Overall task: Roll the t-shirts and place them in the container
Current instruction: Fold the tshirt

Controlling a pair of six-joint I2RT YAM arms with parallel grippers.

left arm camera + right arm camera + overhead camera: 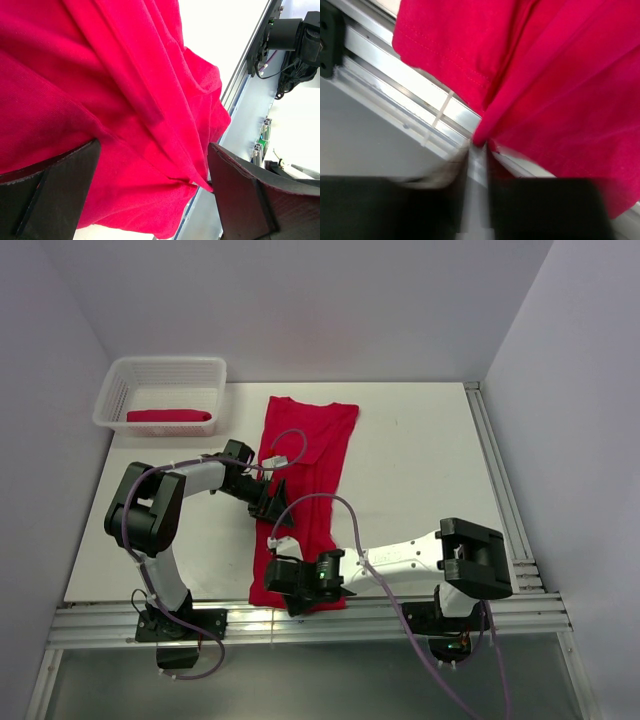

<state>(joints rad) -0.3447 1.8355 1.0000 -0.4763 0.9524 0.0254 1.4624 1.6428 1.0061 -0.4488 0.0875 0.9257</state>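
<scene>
One crimson t-shirt [305, 490] lies as a long folded strip down the table's middle, its collar end far and its hem near the front rail. A second t-shirt [170, 417] lies rolled in the white mesh basket [115, 385]. My left gripper [272, 502] is open at the strip's left edge; in the left wrist view [155, 190] the wrinkled red cloth [125, 100] fills the space between its wide-apart jaws. My right gripper [292, 590] is at the strip's near end. In the blurred right wrist view [479, 150] it pinches a bunched fold of the hem [485, 132].
The basket stands at the far left corner. Aluminium rails [300, 625] run along the front edge and the table's right side [500, 490]. White walls close in the back and sides. Cables loop over the shirt from both arms.
</scene>
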